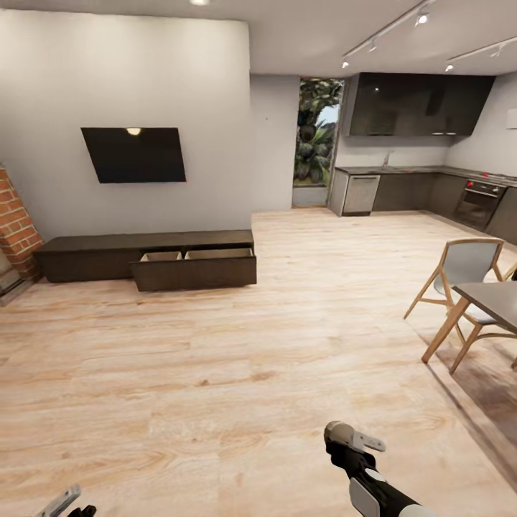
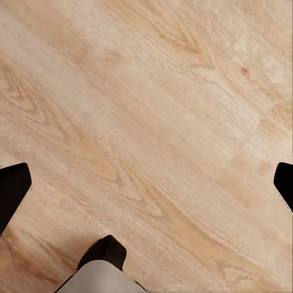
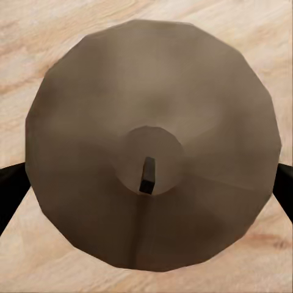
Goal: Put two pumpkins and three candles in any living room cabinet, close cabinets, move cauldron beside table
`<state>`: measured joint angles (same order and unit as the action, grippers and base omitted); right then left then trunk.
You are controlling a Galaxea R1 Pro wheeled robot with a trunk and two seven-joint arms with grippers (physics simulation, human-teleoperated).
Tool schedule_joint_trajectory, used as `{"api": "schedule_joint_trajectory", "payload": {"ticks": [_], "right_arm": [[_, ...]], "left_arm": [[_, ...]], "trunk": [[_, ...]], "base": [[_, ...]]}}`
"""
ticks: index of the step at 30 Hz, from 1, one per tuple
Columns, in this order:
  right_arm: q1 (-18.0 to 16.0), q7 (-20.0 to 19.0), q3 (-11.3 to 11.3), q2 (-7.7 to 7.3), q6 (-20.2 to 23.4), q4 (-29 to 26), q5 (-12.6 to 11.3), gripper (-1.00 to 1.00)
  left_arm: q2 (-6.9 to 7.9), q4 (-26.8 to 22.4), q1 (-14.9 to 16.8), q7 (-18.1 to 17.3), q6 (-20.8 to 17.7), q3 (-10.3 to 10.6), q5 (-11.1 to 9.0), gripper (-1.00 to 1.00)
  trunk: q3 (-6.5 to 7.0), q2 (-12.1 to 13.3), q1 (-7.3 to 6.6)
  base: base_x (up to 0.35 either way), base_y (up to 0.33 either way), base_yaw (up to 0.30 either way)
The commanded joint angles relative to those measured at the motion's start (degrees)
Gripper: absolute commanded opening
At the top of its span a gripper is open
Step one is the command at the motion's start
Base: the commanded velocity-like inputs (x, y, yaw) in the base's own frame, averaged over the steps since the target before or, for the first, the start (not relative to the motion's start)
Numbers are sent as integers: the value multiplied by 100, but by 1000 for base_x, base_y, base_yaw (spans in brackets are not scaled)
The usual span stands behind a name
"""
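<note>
Candle seems clamped in your right gripper: stiff, light, probably waxy-slick, so grip its sides mid-height. Left gripper stands apart, empty.

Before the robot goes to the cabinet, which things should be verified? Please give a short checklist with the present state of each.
1. Candle sits between the fingers of the right gripper: ok.
2. Left gripper is open and holds nothing: ok.
3. Cabinet has its drawers pulled out to receive the candle: ok.
4. Chair and table stand to the right, off the straight way to the cabinet: ok.
5. What already lies inside the drawers: cannot tell.
</note>
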<state>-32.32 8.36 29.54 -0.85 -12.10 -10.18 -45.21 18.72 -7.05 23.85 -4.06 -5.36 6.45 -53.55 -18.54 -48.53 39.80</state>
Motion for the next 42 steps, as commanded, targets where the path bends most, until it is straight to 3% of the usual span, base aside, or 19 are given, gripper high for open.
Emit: {"api": "schedule_joint_trajectory", "payload": {"ticks": [1,15,22,28,42], "right_arm": [[-2,34,51,-3,-12,-12,-33,-100],[-2,13,51,-5,-12,-19,-38,-100],[-2,4,51,-3,-12,-28,-36,-100],[-2,-4,51,-3,-17,-14,-40,-100],[-2,-2,51,-3,-51,-2,-46,-100]], "left_arm": [[0,1,5,-14,-17,48,-50,100],[-130,23,5,-1,-1,62,-5,100],[-358,36,5,47,24,68,19,100],[-517,195,5,95,607,77,92,100],[-766,371,5,107,1098,75,90,100]], "trunk": [[-3,-4,3],[17,-4,3],[17,-4,3],[17,-4,3],[17,-4,3]], "base": [[286,175,276],[329,21,99],[334,0,0],[332,13,0],[279,167,0]]}}
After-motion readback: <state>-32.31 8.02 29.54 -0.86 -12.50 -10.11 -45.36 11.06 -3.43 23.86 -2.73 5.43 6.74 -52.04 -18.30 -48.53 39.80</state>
